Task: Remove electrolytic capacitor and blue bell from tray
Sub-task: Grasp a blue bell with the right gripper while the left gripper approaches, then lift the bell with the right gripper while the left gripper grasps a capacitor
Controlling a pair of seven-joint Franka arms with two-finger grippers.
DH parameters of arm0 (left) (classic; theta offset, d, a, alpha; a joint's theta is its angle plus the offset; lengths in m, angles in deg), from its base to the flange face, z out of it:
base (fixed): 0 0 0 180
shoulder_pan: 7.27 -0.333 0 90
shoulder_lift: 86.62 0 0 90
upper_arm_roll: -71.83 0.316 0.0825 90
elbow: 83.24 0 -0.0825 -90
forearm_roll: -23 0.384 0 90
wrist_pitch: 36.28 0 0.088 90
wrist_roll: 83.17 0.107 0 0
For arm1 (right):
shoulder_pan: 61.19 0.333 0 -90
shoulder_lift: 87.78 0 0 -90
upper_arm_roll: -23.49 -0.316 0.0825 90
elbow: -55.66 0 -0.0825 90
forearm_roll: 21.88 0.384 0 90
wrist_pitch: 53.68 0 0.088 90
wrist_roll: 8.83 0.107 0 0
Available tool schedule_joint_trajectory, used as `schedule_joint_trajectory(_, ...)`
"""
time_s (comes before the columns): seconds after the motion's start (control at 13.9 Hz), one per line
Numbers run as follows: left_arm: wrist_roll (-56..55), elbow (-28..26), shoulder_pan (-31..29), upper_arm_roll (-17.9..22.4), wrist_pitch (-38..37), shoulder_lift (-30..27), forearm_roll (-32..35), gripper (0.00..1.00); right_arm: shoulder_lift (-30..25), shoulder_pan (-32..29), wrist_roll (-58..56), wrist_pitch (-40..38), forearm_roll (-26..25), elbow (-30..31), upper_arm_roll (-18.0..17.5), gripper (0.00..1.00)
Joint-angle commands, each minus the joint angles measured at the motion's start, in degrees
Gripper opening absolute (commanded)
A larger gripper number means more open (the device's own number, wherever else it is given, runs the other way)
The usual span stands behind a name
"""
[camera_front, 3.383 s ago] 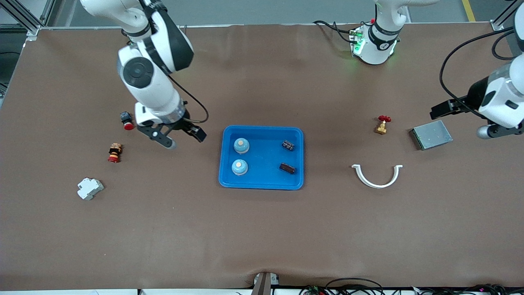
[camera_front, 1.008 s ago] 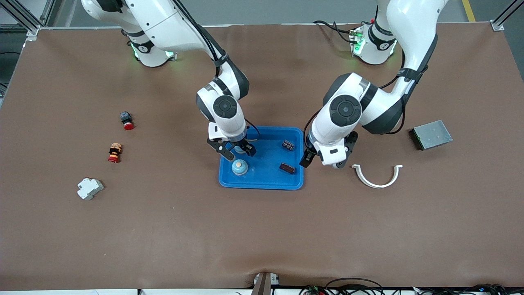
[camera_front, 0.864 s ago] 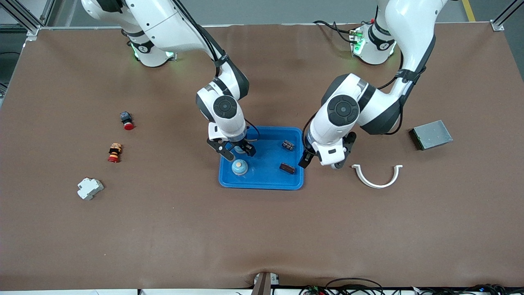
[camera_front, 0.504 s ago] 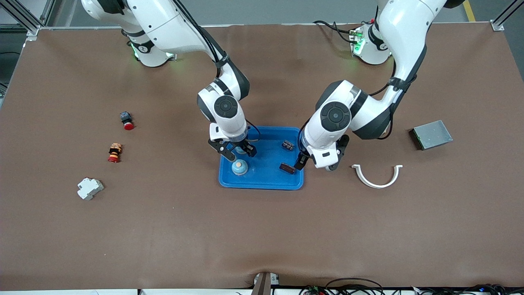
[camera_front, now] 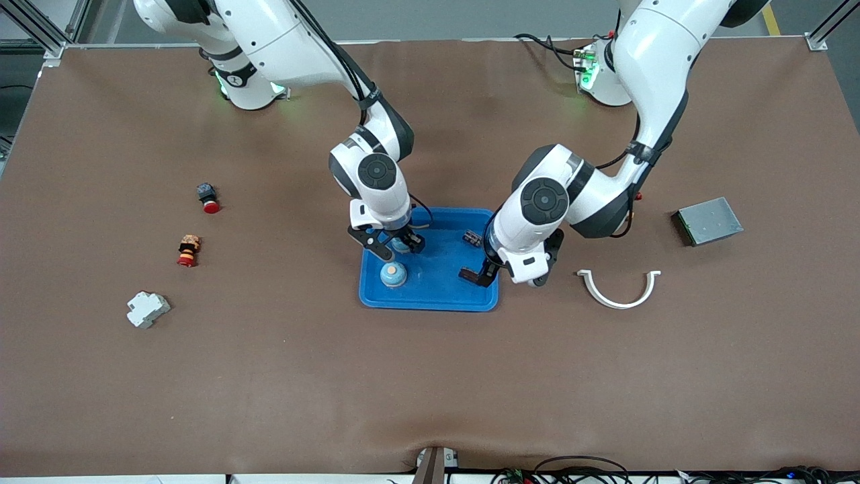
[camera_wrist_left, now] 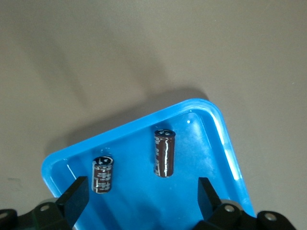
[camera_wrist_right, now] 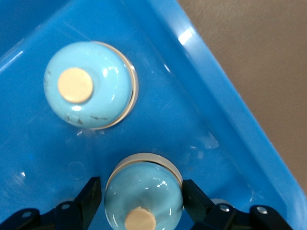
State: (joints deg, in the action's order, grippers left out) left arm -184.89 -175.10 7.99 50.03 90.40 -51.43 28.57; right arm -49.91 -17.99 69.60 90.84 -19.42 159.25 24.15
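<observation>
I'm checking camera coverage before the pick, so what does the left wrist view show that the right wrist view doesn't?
Only the left wrist view shows the two capacitors lying in the blue tray, with the open left gripper above them. Only the right wrist view shows the two bells, with the right gripper flanking one bell, its fingers at either side. Both views show the blue tray and the brown table beside it.
</observation>
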Motion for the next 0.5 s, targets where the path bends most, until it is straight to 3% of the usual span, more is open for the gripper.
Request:
schedule_joint_trajectory(0.0, -2.07, 4.75, 0.74, 0.36, -0.12, 3.47, 1.90, 1.00, 1.76, 1.19, 1.37, 0.85, 0.09, -1.11, 0.57, 0.63)
schedule_joint_trajectory(0.14, -2.16, 7.74, 1.70, 1.32, -0.12, 5.59, 2.51, 1.00, 1.68, 1.19, 1.29, 0.85, 0.09, -1.28, 0.57, 0.13)
schedule_joint_trajectory(0.22, -2.60, 7.92, 3.19, 2.89, -0.03, 5.77, 2.51, 1.00, 1.76, 1.19, 1.29, 0.85, 0.09, -1.46, 0.57, 0.00)
schedule_joint_trajectory(0.43, -2.87, 8.19, 5.84, 5.54, 1.46, 7.17, 2.51, 1.00, 1.50, 0.93, 1.29, 0.50, 0.17, -2.95, 0.48, 0.00)
